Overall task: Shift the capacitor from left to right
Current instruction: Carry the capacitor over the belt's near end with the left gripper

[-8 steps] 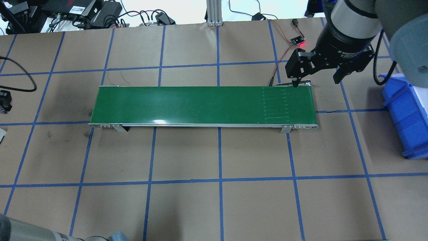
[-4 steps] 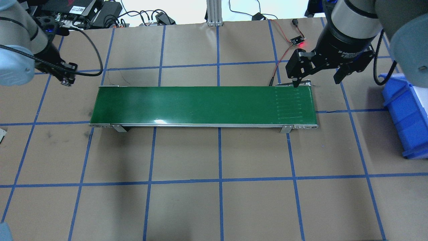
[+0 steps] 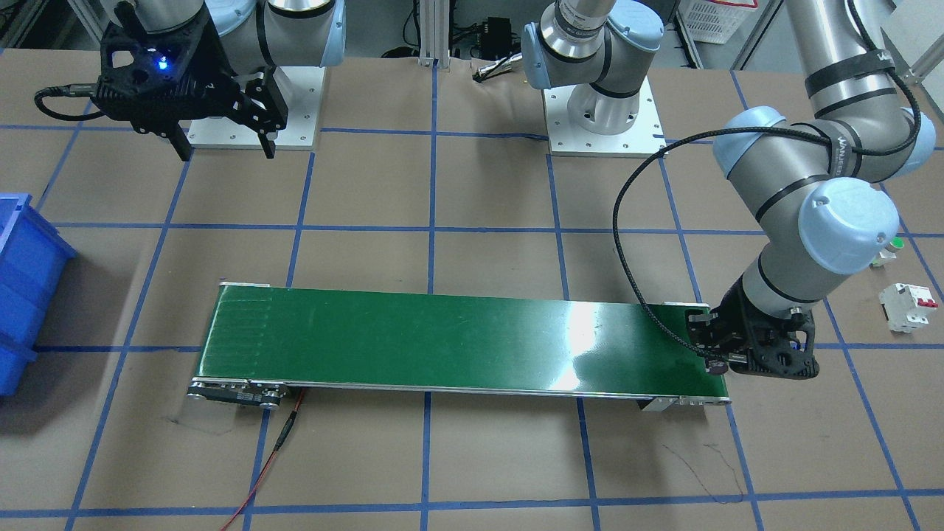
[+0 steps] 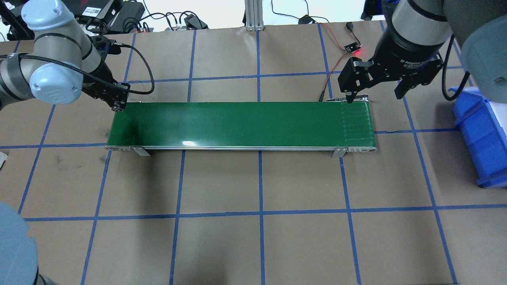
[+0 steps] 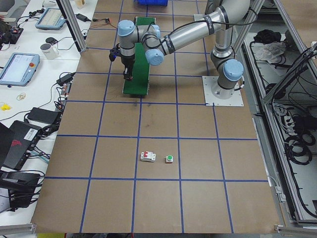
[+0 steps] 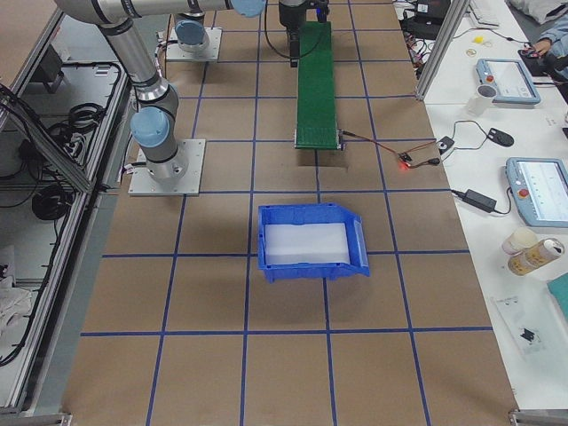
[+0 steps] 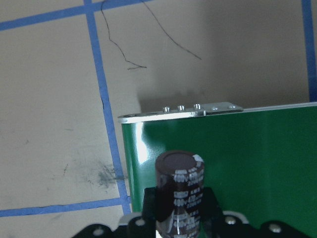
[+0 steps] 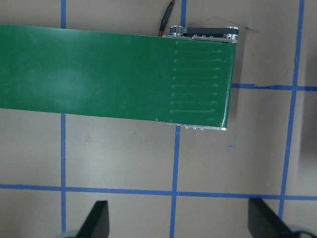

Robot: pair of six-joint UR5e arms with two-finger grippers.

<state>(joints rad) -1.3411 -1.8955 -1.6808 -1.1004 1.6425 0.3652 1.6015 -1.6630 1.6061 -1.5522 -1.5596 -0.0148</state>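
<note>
The capacitor [image 7: 179,183] ran off the wrist view's bottom edge, its base hidden inside the left pincer [image 7: 180,210]; the blue bin [image 4: 485,134] was cropped overhead.

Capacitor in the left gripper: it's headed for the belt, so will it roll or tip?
The capacitor is round, so probably rolls if laid sideways on the smooth belt. Stood on its flat end, likely stable, being stubby.

Green conveyor belt [image 4: 237,124] mid-table; blue bin [image 6: 311,270] apart; white breaker [image 5: 147,156] near green-topped button [image 5: 169,159].
</note>
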